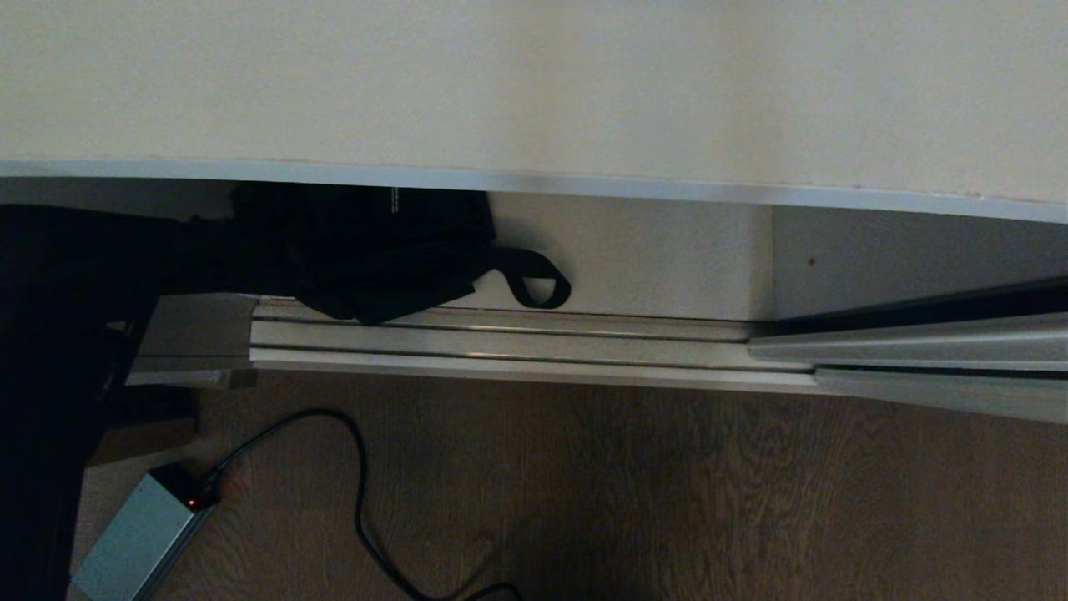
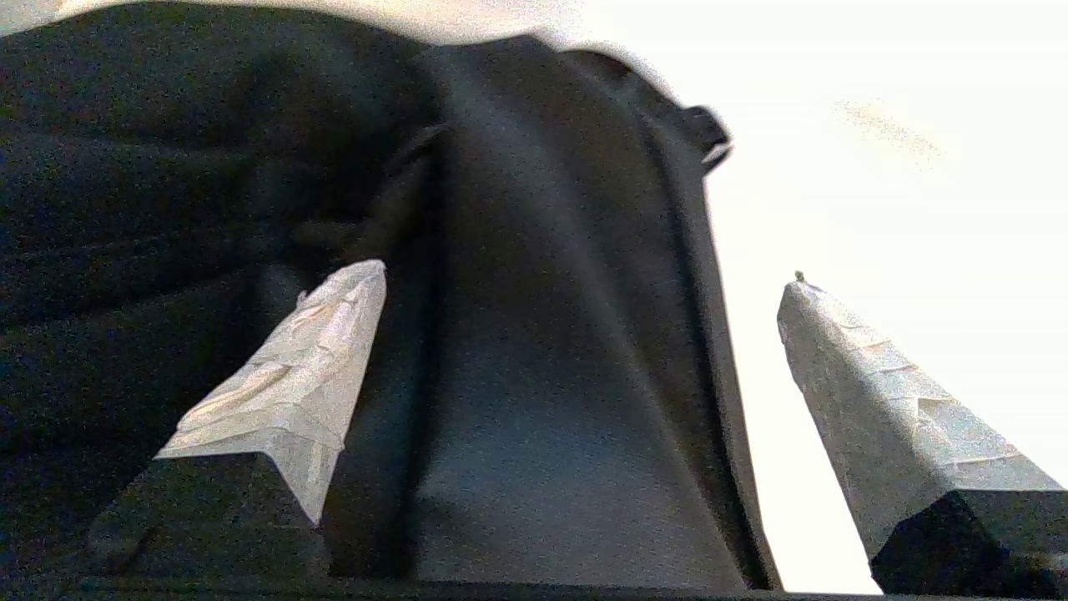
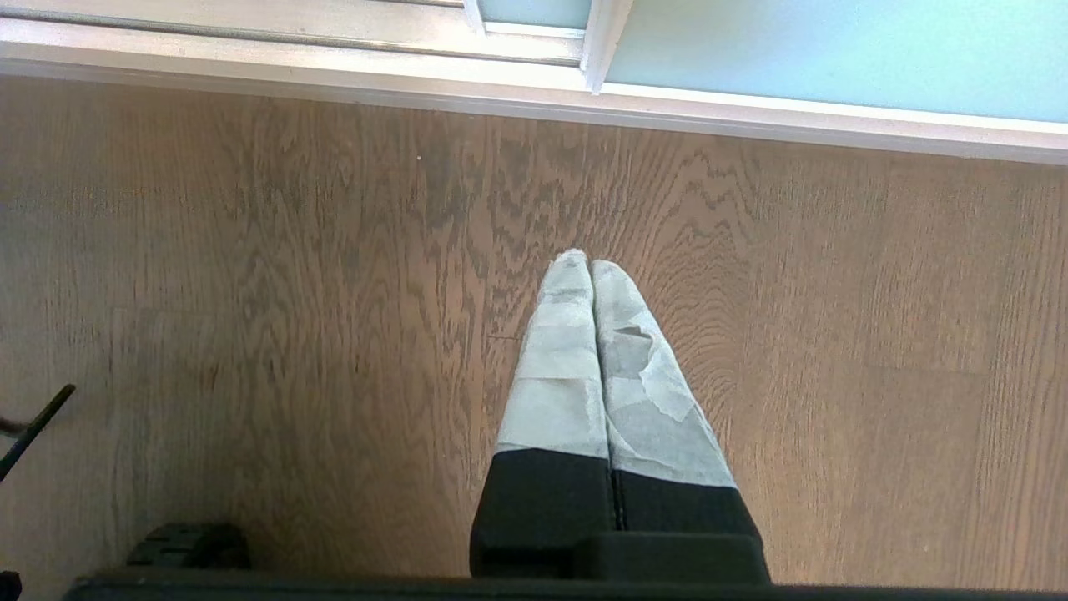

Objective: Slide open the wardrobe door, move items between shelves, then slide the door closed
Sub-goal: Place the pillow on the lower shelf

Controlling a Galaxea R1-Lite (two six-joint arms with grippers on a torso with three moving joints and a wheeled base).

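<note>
Under the plain white laminate shelf (image 1: 534,83), on the wardrobe floor by the grooved metal track (image 1: 501,342), soft black fabric bag (image 1: 375,250) w/ strap loop looks limp & light, best taken by a fold; left gripper (image 2: 576,359) spread wide, empty, right gripper (image 3: 591,275) clenched, parked.

Soft black bag (image 1: 367,250) lies under white shelf (image 1: 534,83); strap loop (image 1: 538,288) trailing beside it.

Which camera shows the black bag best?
The head view: the bag lies whole under the shelf, its strap loop hanging over the floor track. The left wrist view shows only a close dark stretch of the bag between the open left hand. The right wrist view shows none of it.
</note>
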